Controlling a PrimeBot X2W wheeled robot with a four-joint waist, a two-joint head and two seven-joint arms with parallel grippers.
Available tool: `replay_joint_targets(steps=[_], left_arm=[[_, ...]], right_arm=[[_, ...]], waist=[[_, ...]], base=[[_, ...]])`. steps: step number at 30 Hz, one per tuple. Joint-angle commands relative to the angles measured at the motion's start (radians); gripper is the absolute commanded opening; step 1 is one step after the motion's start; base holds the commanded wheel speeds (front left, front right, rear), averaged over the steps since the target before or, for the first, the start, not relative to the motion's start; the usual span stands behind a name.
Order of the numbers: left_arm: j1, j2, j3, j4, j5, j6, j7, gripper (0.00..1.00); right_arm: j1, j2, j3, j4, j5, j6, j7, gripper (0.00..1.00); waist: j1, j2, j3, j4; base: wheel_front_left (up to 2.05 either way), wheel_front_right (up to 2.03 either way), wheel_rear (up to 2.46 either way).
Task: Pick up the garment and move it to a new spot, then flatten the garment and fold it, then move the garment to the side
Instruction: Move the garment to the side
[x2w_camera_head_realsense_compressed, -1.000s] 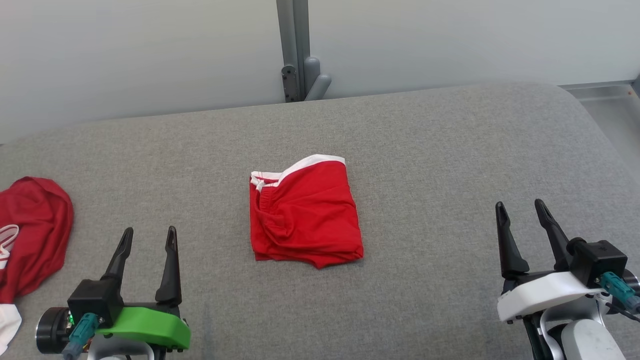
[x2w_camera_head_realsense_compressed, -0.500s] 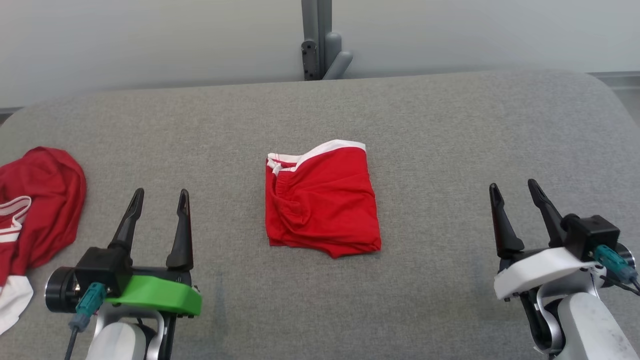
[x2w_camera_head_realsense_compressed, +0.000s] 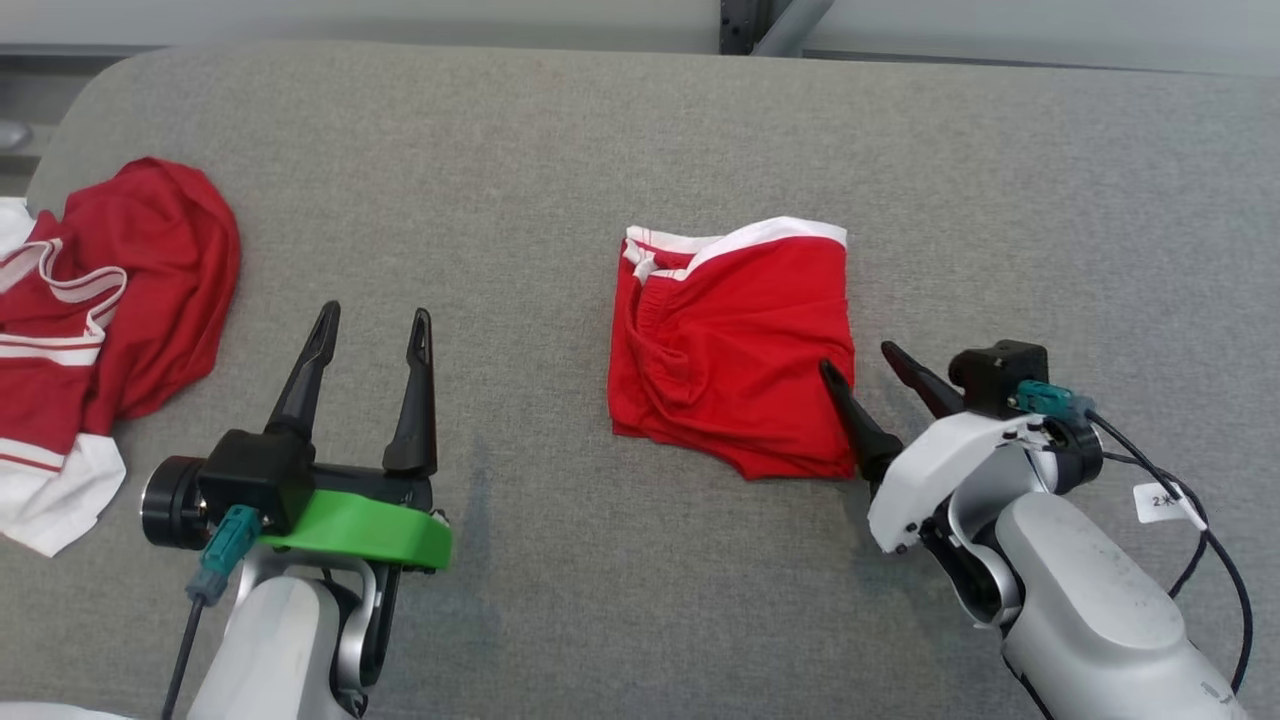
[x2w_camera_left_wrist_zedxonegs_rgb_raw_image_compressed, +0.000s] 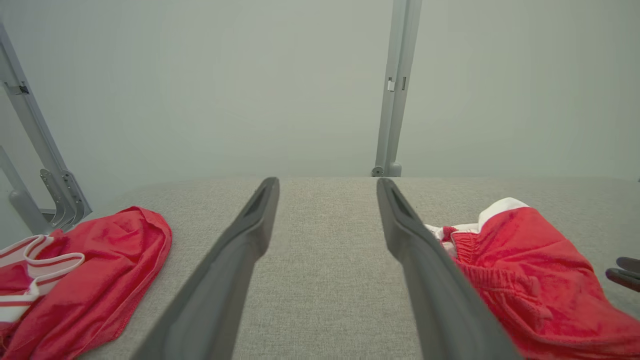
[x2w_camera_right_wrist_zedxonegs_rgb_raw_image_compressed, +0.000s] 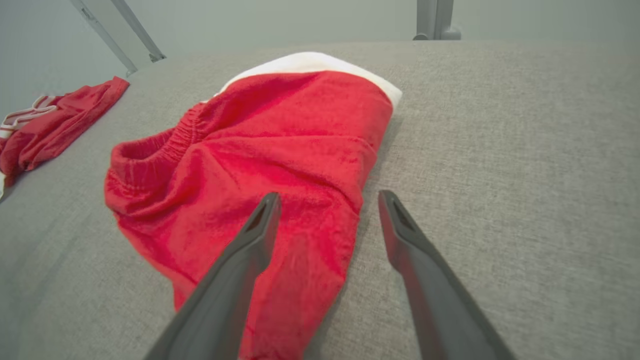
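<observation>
The garment is a pair of red shorts with a white band, lying folded in the middle of the grey padded table. It also appears in the left wrist view and the right wrist view. My right gripper is open at the garment's right edge, one finger over the red cloth and the other over the table; the right wrist view shows the cloth's edge between the fingers. My left gripper stands open over bare table, left of the garment.
A second red garment with white stripes lies crumpled at the table's left edge. A grey metal post stands behind the table's far edge. Bare grey table lies between the two garments and right of the shorts.
The head camera has tilted down and turned. My right gripper has moved left and forward to the garment's right edge. The left gripper stays open over bare table.
</observation>
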Motion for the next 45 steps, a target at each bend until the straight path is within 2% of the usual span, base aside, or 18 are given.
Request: replay_joint_targets(steps=[1, 6, 12, 13, 14, 15, 16, 24, 30, 36, 45], left_arm=[[-0.022, -0.007, -0.001, 0.006, 0.011, -0.004, -0.007, 1.0], [-0.047, -0.021, -0.009, 0.026, 0.016, -0.013, -0.013, 1.0], [-0.059, -0.031, -0.009, 0.038, 0.022, -0.019, -0.017, 1.0], [-0.06, -0.032, -0.008, 0.039, 0.023, -0.018, -0.017, 1.0], [-0.062, -0.032, -0.006, 0.04, 0.023, -0.018, -0.017, 1.0], [-0.062, -0.032, -0.006, 0.04, 0.023, -0.018, -0.017, 1.0], [-0.064, -0.033, -0.005, 0.041, 0.021, -0.019, -0.017, 1.0], [-0.068, -0.037, 0.006, 0.028, 0.03, -0.025, -0.018, 1.0], [-0.063, -0.027, 0.017, 0.01, 0.041, -0.027, -0.016, 1.0], [-0.054, -0.002, 0.032, -0.023, 0.05, -0.023, -0.016, 1.0], [-0.096, 0.051, 0.038, -0.1, 0.072, -0.023, 0.022, 1.0]], right_arm=[[-0.02, -0.013, 0.024, 0.015, 0.02, -0.001, 0.008, 1.0], [-0.087, -0.03, 0.102, 0.101, 0.125, -0.001, 0.038, 1.0], [-0.108, -0.047, 0.201, 0.12, 0.26, 0.0, 0.112, 1.0], [-0.113, -0.056, 0.212, 0.116, 0.275, 0.0, 0.112, 0.66], [-0.118, -0.063, 0.223, 0.112, 0.291, 0.0, 0.112, 0.28], [-0.118, -0.063, 0.223, 0.112, 0.291, 0.0, 0.112, 0.28], [-0.122, -0.073, 0.235, 0.108, 0.304, 0.0, 0.115, 0.0], [-0.158, -0.144, 0.307, 0.07, 0.375, -0.001, 0.104, 0.0], [-0.169, -0.206, 0.372, 0.004, 0.383, -0.001, 0.075, 0.0], [-0.154, -0.277, 0.425, -0.052, 0.351, -0.001, 0.055, 0.0], [-0.173, -0.343, 0.465, -0.086, 0.302, -0.001, 0.029, 0.0]], waist=[[0.0, 0.0, 0.048, 0.045], [0.0, 0.0, 0.07, 0.06], [0.0, 0.0, 0.077, 0.057], [0.0, 0.0, 0.078, 0.056], [0.0, 0.0, 0.078, 0.054], [0.0, 0.0, 0.078, 0.054], [0.0, 0.0, 0.079, 0.051], [0.0, 0.0, 0.088, 0.023], [0.0, 0.0, 0.096, -0.033], [0.0, 0.0, 0.117, -0.147], [0.0, 0.0, 0.194, -0.34]], base=[[0.0, 0.0, 0.0], [0.0, 0.0, 0.0], [0.0, 0.0, 0.0], [0.0, 0.0, 0.0], [0.0, 0.0, 0.0], [0.0, 0.0, 0.0], [0.0, 0.0, 0.0], [0.0, 0.0, 0.0], [0.0, 0.0, 0.0], [0.0, 0.0, 0.0], [0.0, 0.0, 0.0]])
